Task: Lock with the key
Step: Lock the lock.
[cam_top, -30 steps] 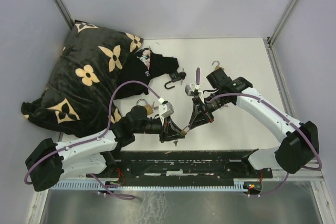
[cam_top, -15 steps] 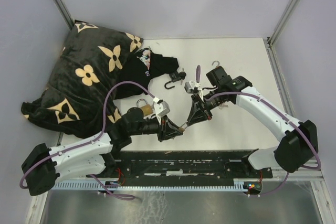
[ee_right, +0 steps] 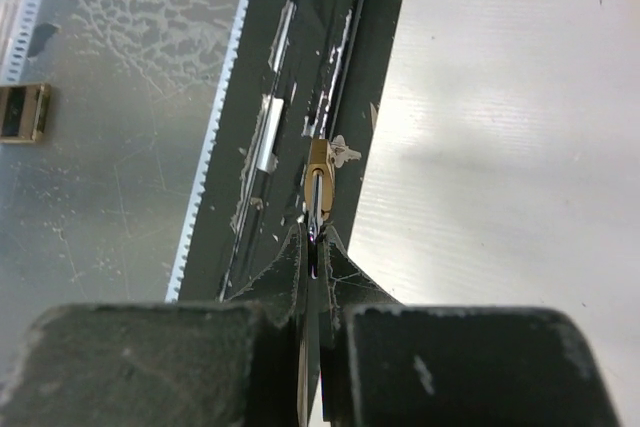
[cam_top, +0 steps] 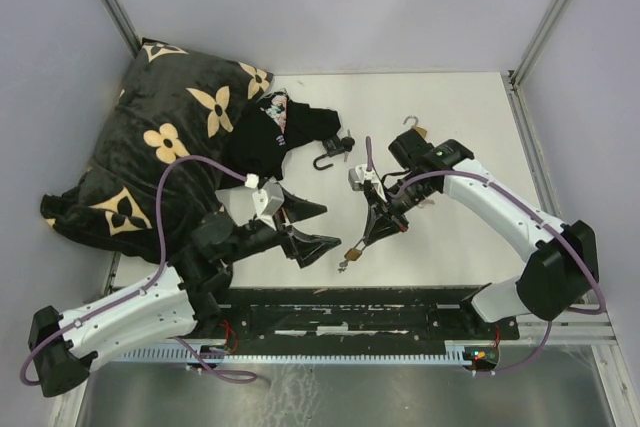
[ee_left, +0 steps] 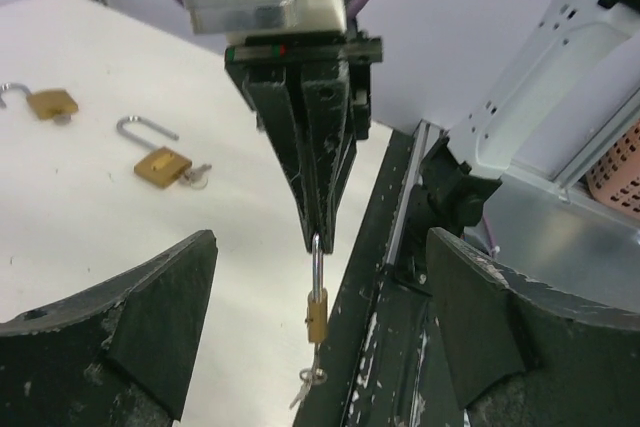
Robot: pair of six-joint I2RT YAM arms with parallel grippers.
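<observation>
The right gripper (cam_top: 363, 238) has its fingers clamped on a hanging padlock (ee_left: 316, 313), with the key (ee_left: 310, 378) dangling beneath it. The left gripper (cam_top: 327, 225) has its fingers wide apart, holding nothing.

White arm shells (cam_top: 128, 309), black joints (cam_top: 560, 287), purple cables (cam_top: 158, 212), tapering black pincer fingers (ee_left: 290, 137)

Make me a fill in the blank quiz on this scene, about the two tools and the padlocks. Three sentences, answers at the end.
1. The right tool pinches the hanging padlock by its ____.
2. The left tool holds nothing, and its jaws stand ____.
3. In the left wrist view, ____ other padlocks lie on the table.

Missing words: shackle; open; two.
</observation>
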